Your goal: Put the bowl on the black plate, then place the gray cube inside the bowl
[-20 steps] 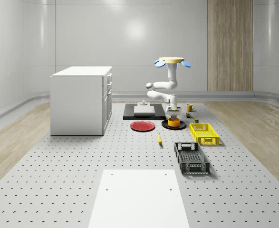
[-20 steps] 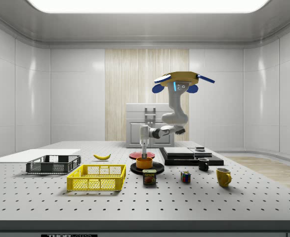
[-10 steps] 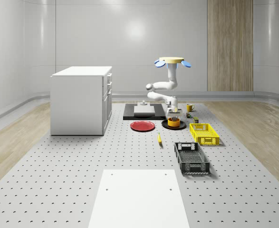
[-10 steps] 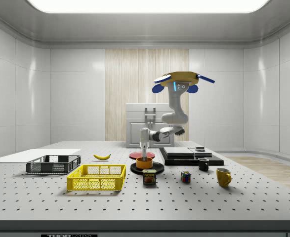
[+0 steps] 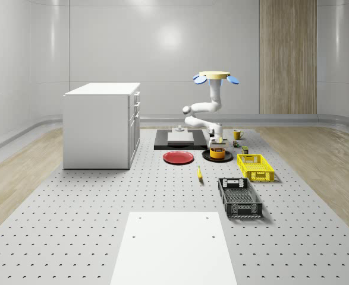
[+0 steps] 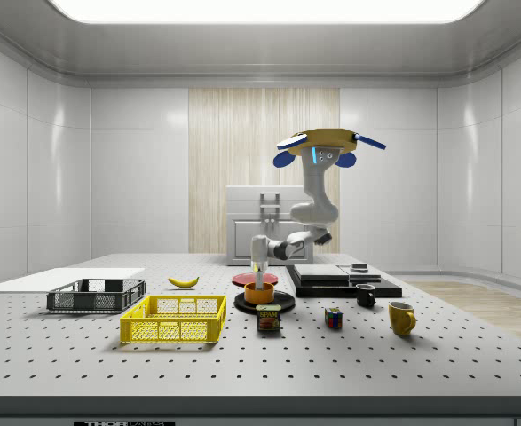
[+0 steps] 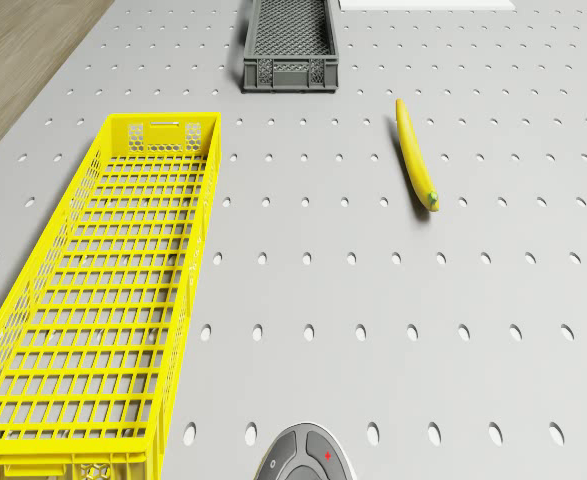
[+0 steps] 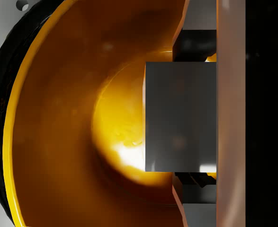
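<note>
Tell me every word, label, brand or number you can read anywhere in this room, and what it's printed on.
"SPAM": on the label of the small can standing on the table in front of the black plate, side view.
Dark strip on the table's front edge, side view: it carries markings too small to read.
Yellow crate, gray crate, yellow mug, banana: no writing visible.
</note>
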Robot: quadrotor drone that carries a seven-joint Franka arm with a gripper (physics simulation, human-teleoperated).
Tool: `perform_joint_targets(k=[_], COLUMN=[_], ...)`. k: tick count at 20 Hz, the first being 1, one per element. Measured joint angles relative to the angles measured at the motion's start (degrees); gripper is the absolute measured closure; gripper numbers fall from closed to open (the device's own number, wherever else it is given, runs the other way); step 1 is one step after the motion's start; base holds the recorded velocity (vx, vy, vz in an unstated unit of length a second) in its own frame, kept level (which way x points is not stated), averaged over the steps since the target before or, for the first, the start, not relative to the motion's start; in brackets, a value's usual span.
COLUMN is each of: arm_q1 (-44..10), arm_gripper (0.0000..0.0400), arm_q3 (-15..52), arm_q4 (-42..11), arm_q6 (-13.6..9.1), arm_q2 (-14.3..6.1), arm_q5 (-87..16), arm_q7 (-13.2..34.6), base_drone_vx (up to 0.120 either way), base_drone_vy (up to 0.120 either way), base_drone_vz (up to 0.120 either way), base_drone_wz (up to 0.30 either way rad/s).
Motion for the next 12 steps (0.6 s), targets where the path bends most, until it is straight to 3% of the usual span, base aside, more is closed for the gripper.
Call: perform_joint_targets(k=[7,12], arm_q1=[1.2,2.0], arm_gripper=[0.0023,0.0007], arm_q3=[3.0,5.4], arm_q4=[-2.5,-4.2], arm_q6=[-2.2,-3.9], arm_q2=[-0.1,-0.2], arm_q5=[2.8,5.0], arm_q7=[0.1,0.1], base_drone_vx=[0.000,0.000], base_drone_vy=[0.000,0.000], base_drone_vz=[0.000,0.000], base_drone_wz=[0.000,0.000])
